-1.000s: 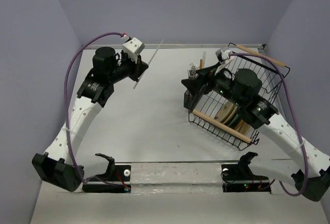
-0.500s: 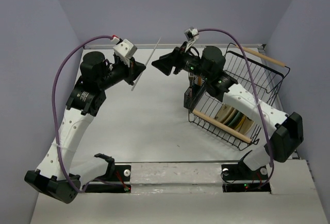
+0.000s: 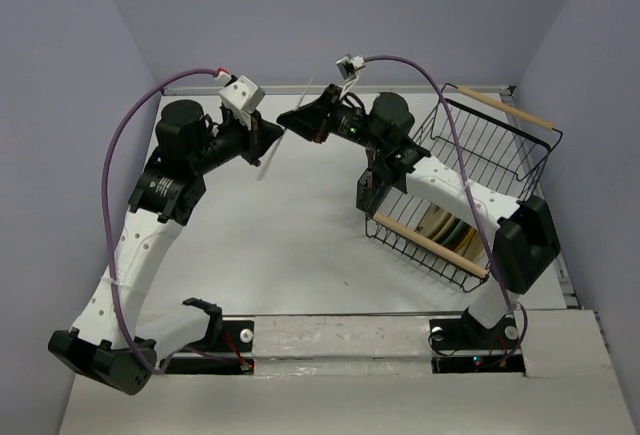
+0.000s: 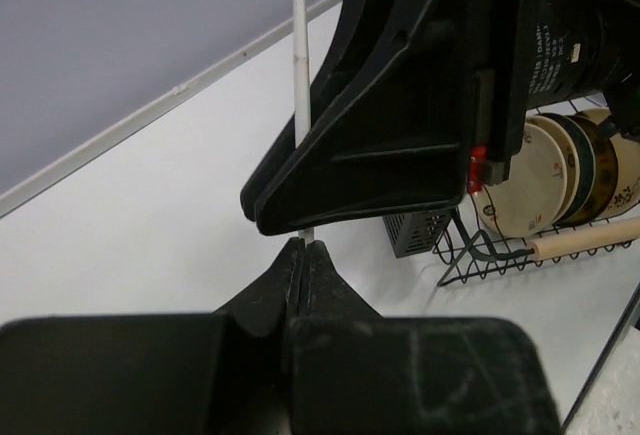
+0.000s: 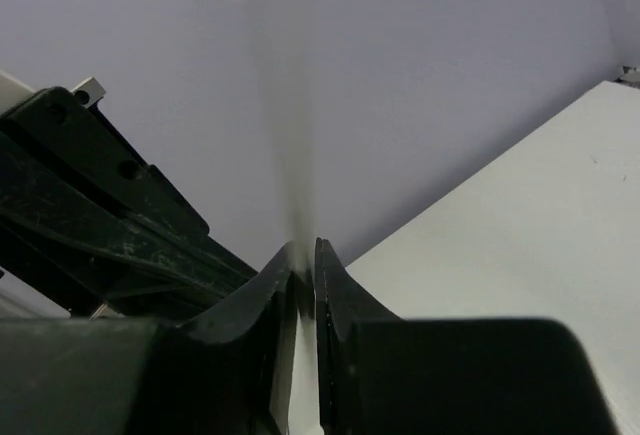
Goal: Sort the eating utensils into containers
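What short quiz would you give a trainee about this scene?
1. True or false: the left gripper is shut on a white chopstick.
2. The round plates sit: A in the wire rack; B on the floor; C on a shelf.
3. What thing runs between the right gripper's fingers?
Key: 1 true; 2 A; 3 the white chopstick.

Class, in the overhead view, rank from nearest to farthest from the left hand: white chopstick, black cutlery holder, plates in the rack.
1. white chopstick: held in the left hand.
2. black cutlery holder: rightward, beside the rack.
3. plates: farther right, inside it.
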Robot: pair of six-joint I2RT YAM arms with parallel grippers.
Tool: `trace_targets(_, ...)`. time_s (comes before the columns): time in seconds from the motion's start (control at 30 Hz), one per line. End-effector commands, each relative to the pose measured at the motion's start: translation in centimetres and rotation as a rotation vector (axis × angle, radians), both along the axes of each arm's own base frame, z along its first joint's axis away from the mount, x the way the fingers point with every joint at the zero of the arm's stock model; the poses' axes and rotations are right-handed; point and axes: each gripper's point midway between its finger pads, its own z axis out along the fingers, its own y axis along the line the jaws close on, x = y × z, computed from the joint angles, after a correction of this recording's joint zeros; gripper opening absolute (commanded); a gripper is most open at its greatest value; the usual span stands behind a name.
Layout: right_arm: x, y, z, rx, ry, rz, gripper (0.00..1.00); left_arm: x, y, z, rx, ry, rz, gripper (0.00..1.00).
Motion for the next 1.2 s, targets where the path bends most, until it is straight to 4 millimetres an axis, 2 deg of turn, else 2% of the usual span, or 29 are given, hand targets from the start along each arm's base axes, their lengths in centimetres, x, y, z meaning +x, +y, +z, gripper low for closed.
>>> trace_targets(0.0,-0.9,0.6,3.3,0.093,-0.063,0.050,0.00,-0.5,-0.5,1.2,-0.032,-0.038,-0.033,0.00)
trace_targets(0.13,-1.0,-0.4,3.1,0.074,-0.110,0.002,0.00,-0.4,-0.1,0.7,-0.017,-0.043,-0.014,0.00)
trace_targets(0.17,-1.0,-1.4,3.4,0.040,-0.147,-0.055,0.00,-0.3,0.1,0.5,0.001,-0.051,-0.004,0.24)
trace_targets(0.23,-0.7,-2.8,3.8,-0.015,-0.189,-0.139,0.00,-0.1,0.5,0.1,0.025,-0.055,0.014,0.80)
trace_targets(0.27,-0.7,-4.6,4.8,-0.046,-0.193,-0.221,0.00,0.3,1.2,-0.3,0.043,-0.052,0.057,0.99)
trace_targets(0.37,-0.6,-7.8,5.9,-0.133,-0.296,-0.369,0.00,1.5,3.1,-1.3,0.093,-0.060,0.178,0.99)
trace_targets(0.5,-1.3,-14.9,7.6,-0.244,-0.417,-0.647,0.00,2.6,5.5,-3.2,0.159,-0.065,0.294,0.99)
trace_targets(0.53,-0.4,-16.9,7.4,-0.273,-0.409,-0.749,0.00,3.1,6.3,-4.4,0.187,-0.056,0.331,0.99)
trace_targets(0.6,0.3,-19.4,7.1,-0.330,-0.435,-0.847,0.00,3.6,7.0,-5.7,0.213,-0.044,0.367,0.99)
trace_targets(0.67,2.0,-21.7,5.7,-0.375,-0.404,-0.920,0.00,4.3,8.1,-7.5,0.248,-0.030,0.414,0.99)
trace_targets(0.8,5.0,-23.2,2.6,-0.433,-0.336,-0.966,0.00,4.9,9.6,-9.3,0.274,-0.018,0.475,0.99)
trace_targets(0.83,5.6,-22.8,1.5,-0.453,-0.321,-0.957,0.00,4.9,9.9,-10.0,0.280,-0.011,0.485,0.99)
trace_targets(0.93,6.4,-23.3,0.7,-0.439,-0.292,-0.969,0.00,4.8,10.8,-10.5,0.296,-0.011,0.510,0.99)
trace_targets(1.07,7.3,-24.1,-0.1,-0.387,-0.283,-1.000,0.00,4.7,11.2,-12.1,0.313,0.012,0.515,0.99)
trace_targets(1.13,7.9,-23.9,-1.6,-0.392,-0.263,-0.990,0.00,4.8,11.2,-12.6,0.317,0.019,0.512,0.99)
trace_targets(1.17,8.5,-24.5,-2.0,-0.394,-0.262,-0.996,0.00,4.8,11.2,-13.1,0.319,0.028,0.508,0.99)
